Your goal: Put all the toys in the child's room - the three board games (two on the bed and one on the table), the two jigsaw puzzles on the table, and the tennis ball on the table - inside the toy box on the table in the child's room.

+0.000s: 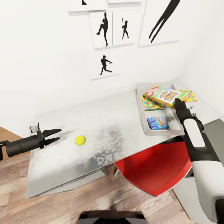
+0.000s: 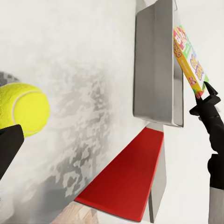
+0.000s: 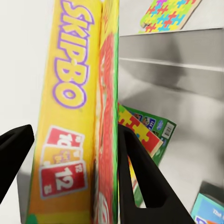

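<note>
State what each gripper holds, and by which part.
The right gripper grips the Skip-Bo box across its thickness at one end, above the toy box. The left gripper is open, empty, near the tennis ball.

The head camera looks down from high over the table [image 1: 102, 124]. Each wrist camera sits very close, and both see the toy box [image 2: 156, 65] too.

White wall [image 1: 46, 62], wood-plank floor [image 1: 93, 202], red chair [image 1: 155, 168]
</note>
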### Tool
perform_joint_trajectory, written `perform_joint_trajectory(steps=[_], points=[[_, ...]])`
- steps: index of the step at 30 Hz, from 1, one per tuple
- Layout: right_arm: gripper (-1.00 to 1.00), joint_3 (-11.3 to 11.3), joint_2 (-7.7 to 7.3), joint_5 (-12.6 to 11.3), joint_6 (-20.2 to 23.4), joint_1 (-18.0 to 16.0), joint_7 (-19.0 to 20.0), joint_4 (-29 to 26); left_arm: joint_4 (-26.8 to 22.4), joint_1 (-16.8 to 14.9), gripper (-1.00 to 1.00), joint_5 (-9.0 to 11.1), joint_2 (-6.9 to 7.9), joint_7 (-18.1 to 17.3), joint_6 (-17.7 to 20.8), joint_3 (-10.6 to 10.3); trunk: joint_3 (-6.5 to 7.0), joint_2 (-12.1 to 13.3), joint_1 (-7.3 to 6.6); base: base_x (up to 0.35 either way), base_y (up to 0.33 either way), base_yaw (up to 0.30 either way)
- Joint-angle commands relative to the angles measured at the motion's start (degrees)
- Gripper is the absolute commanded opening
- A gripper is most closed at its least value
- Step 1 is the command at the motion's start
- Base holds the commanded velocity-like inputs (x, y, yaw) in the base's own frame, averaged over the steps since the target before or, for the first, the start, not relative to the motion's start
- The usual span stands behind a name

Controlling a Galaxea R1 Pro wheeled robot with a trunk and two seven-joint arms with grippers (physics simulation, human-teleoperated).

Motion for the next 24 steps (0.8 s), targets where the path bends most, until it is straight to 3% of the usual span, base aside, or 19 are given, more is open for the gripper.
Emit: perform_joint_trajectory(steps=[1,23,24], points=[[-1.0,0.0,-0.01,-0.2,0.2,0.0,-0.3,-0.1,0.0,0.0,1.0,-0.5,0.01,-0.5,0.2,0.0,-0.12,-0.1,0.03,0.0,0.0,0.0],[-1.0,0.0,-0.01,-0.2,0.1,0.0,-0.3,2.2,0.0,-0.1,1.0,-0.5,-0.01,-0.5,0.2,0.0,-0.27,-0.1,0.03,0.0,0.0,0.0],[1.0,0.0,-0.01,-0.2,0.1,0.0,-0.3,2.7,0.0,-0.1,1.0,-0.5,-0.01,-0.6,0.2,0.0,-0.28,-0.1,0.03,0.0,0.0,0.0]])
